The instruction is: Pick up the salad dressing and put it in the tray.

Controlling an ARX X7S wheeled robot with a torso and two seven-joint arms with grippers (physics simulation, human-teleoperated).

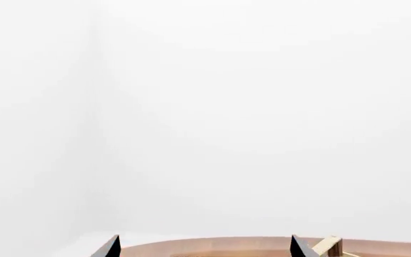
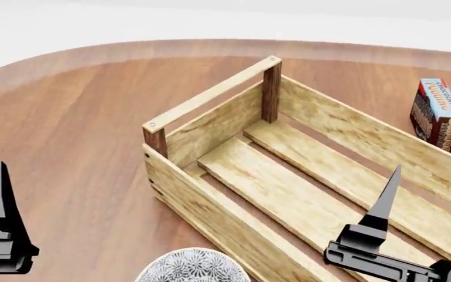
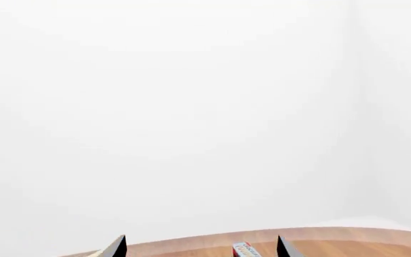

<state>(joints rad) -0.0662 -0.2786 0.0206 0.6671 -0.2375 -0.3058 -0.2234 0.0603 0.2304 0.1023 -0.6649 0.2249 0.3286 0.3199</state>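
The tray (image 2: 234,176) is a light-wood slatted crate with dark brown corner posts; it fills the middle and right of the head view and is empty where I can see. A corner of it shows in the left wrist view (image 1: 328,245). The salad dressing is out of view in every frame. My left gripper (image 1: 204,247) is open and empty, its fingers wide apart; one finger (image 2: 2,223) shows at the lower left of the head view, left of the tray. My right gripper (image 3: 202,247) is open and empty; its finger (image 2: 384,200) stands over the tray's near right part.
A red-blue pudding box (image 2: 437,114) stands beyond the tray's right side, also in the right wrist view (image 3: 246,250). A white patterned bowl (image 2: 192,267) lies at the near edge, in front of the tray. The round wooden table (image 2: 69,117) curves away at the back.
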